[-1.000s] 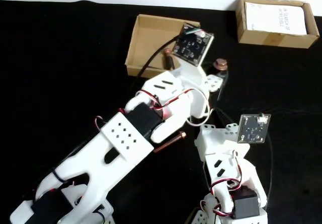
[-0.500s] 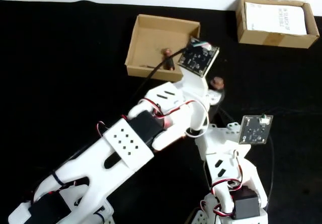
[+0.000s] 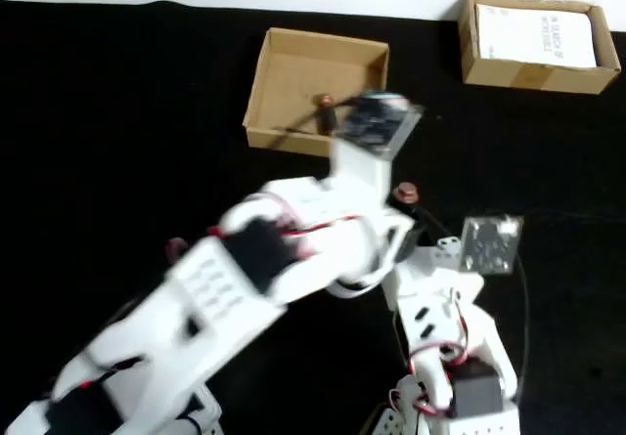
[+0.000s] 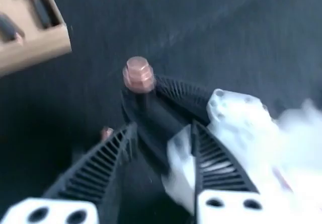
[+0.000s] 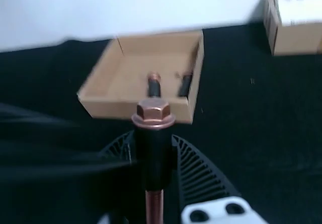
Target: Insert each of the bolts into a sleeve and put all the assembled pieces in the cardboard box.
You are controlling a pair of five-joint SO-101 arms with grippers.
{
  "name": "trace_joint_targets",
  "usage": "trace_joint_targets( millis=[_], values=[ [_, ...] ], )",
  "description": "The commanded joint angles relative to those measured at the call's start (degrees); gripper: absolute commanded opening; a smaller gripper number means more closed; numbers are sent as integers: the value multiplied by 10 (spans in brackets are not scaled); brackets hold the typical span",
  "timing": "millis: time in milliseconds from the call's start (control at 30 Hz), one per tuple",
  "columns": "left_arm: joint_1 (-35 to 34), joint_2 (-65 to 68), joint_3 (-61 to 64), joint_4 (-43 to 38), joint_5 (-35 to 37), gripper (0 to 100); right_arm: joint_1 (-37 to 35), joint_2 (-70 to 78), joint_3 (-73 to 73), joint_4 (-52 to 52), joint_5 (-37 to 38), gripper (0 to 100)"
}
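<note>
Centre frame, the right end effector (image 5: 152, 143) clamps a matte black sleeve (image 5: 153, 159) with a copper hex-head bolt (image 5: 153, 114) seated in it, short of the cardboard box (image 5: 108, 105) behind. The left end effector (image 4: 163, 133), ribbed fingers spread, hangs empty just beside. The risks are that the crowded arms knock together or the smooth bolt slips out over the black tabletop (image 3: 117, 112).

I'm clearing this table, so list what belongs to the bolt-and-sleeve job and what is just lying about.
Job:
bolt in its black sleeve, gripped upright by the right pincer
cardboard box holding two dark pieces
left pincer, open, close to the right one

Lying about:
second box at the table's far edge, with a printed sheet inside
</note>
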Motion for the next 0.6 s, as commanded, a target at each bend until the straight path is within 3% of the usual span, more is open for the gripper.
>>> trace_joint_targets(
  millis=[0,167,300,567],
  values=[
    [8,-77,-17,57,-5,107,15,73,-80,-40,-7,7],
    [-12,-194,33,64,-5,12,15,237,-228,-50,-8,7],
    [-94,-272,116,46,-5,8,15,392,-374,-49,-8,7],
    [-274,-387,329,-81,-5,8,14,749,-698,-42,-4,7]
  ],
)
